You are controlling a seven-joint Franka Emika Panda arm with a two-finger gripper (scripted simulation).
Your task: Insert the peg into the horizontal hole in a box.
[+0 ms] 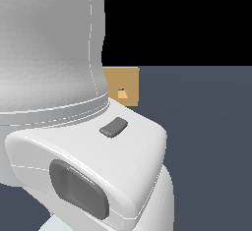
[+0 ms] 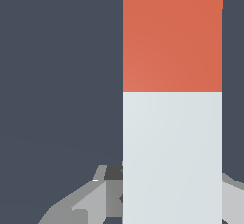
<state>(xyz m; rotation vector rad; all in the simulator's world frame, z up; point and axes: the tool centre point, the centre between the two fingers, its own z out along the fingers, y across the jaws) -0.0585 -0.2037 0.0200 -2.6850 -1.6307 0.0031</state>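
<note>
In the wrist view the peg (image 2: 172,123) fills the frame lengthwise, its red-orange end (image 2: 172,37) pointing away from the wrist and its pale grey-white part (image 2: 172,156) nearer. My gripper (image 2: 164,197) is shut on the pale part, with a grey finger (image 2: 86,201) against one side and a second finger (image 2: 233,194) against the other. In the exterior view the tan-brown box (image 1: 129,80) stands behind the arm, partly covered by it. The box's small square hole (image 1: 122,94) shows just past the arm's edge. The peg and the gripper are mostly hidden in that view.
The bulky white arm links (image 1: 54,68) and the wrist housing (image 1: 98,161) block most of the exterior view. The dark blue-grey floor (image 1: 206,127) spreads out to the exterior view's right of the box.
</note>
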